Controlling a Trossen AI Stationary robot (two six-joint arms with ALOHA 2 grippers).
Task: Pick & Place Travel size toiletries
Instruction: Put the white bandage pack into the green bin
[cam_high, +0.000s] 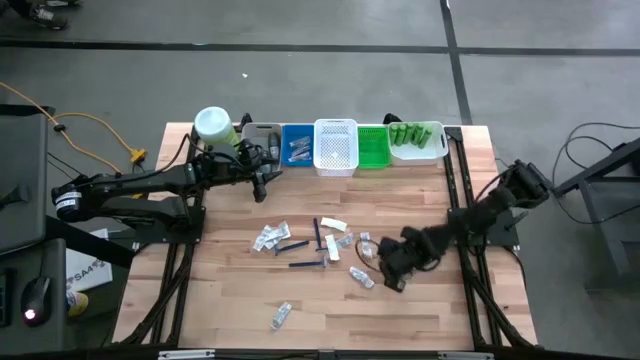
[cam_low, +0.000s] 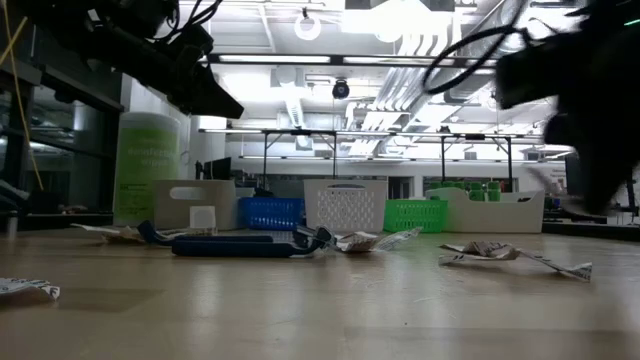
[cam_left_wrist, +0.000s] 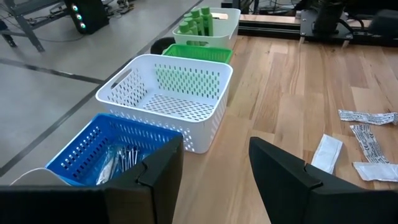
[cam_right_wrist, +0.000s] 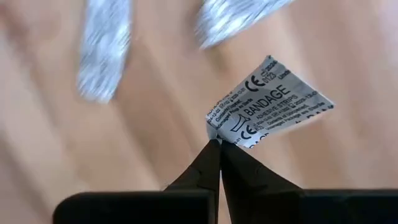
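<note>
Pinched white paper bandage sachet (cam_right_wrist: 268, 102), corner only.
Your right gripper (cam_right_wrist: 219, 149) is closed on it, probably for lifting; left gripper (cam_left_wrist: 214, 165) waits half-open near 1 blue perforated plastic bin (cam_left_wrist: 93, 152).

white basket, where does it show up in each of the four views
High view: white basket at the table's far edge, middle of the bin row.
Low view: centre background, between the blue basket and green basket.
Left wrist view: large, centre-left, ahead of the open left gripper.
Right wrist view: not in it; only the shut right gripper pinching a bandage sachet.
Shared landmark: the blue basket beside it.
</note>
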